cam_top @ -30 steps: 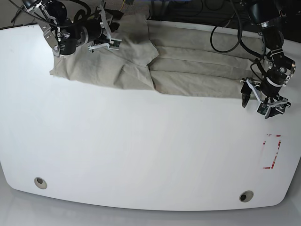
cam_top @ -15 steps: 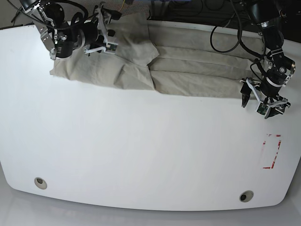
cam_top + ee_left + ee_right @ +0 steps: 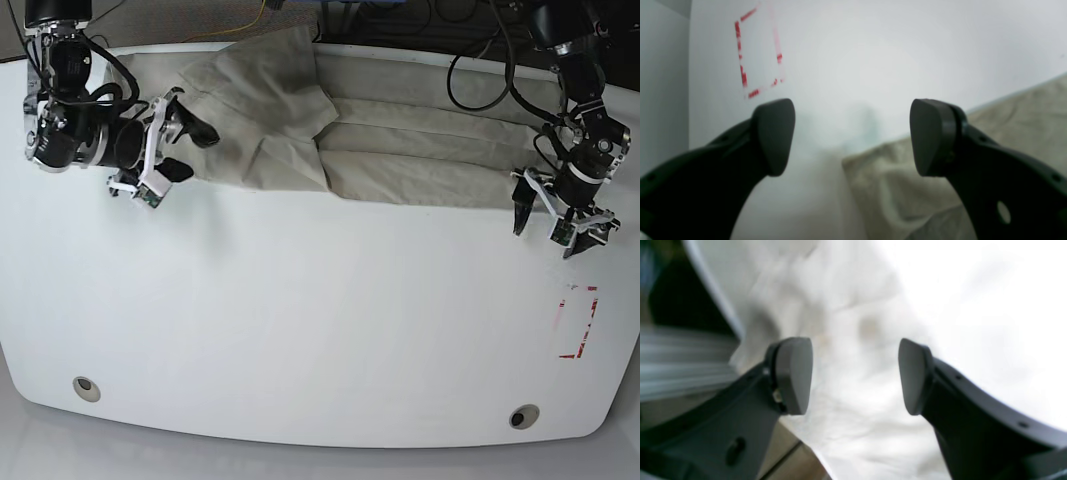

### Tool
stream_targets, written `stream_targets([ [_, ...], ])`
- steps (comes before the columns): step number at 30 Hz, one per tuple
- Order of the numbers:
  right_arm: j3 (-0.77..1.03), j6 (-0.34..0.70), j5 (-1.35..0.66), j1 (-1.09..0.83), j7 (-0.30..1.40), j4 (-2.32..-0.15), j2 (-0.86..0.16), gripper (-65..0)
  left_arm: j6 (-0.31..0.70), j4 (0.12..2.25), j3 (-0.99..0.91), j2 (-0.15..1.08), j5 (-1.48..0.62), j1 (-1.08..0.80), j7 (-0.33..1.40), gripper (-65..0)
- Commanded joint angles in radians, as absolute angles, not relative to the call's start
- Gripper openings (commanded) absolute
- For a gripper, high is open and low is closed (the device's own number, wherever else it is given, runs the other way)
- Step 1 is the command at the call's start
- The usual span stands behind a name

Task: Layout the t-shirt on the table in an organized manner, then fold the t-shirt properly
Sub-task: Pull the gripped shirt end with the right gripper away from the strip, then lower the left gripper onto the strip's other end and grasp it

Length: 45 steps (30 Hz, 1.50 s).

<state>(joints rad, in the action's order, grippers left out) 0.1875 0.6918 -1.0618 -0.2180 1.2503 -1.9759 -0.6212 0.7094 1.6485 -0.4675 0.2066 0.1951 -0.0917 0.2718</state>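
On the left of the base view I see my right gripper point(image 3: 175, 150) over the t-shirt's point(image 3: 400, 150) left end, fingers point(image 3: 791, 373) spread and holding nothing. The t-shirt lies crumpled along the far edge of the table point(image 3: 300, 330). At the t-shirt's right corner my left gripper point(image 3: 555, 220) hangs with fingers point(image 3: 773, 133) wide apart, empty, with a red tape outline point(image 3: 578, 322) nearby.

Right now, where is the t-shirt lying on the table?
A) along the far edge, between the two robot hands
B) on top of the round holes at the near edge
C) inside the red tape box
A: in the base view the t-shirt stretches along the table's far edge, with the right hand at one end and the left hand at the other.
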Motion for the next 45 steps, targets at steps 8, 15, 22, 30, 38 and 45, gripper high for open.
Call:
stream_targets([
  [8, 0.341, 0.698, -0.868, -0.239, 1.187, -1.994, -0.456, -34.1, 0.698, 1.735, -0.521, 0.188, 0.119, -0.108, 0.065, -14.3],
  [15, 0.361, 0.698, -0.587, -0.272, 1.104, -1.998, -0.308, -60.3, 0.698, 1.744, -0.590, 0.142, 0.124, -0.154, -0.012, -34.1],
  [22, 0.363, 0.698, -0.506, -0.326, 1.059, -1.997, -0.245, -65.0, 0.698, 1.741, -0.654, 0.143, 0.125, -0.226, -0.012, -60.8],
  [30, 0.355, 0.698, -0.506, -0.360, 1.036, -1.995, -0.243, -65.0, 0.698, 1.695, -0.691, 0.142, 0.125, -0.277, -0.010, -65.0],
  [38, 0.354, 0.698, -0.424, -0.364, 1.036, -1.994, -0.242, -65.0, 0.698, 1.667, -0.739, 0.142, 0.125, -0.282, -0.008, -65.0],
  [45, 0.354, 0.698, -0.389, -0.369, 1.036, -1.992, -0.240, -65.0, 0.698, 1.590, -0.742, 0.148, 0.125, -0.225, -0.008, -53.5],
])
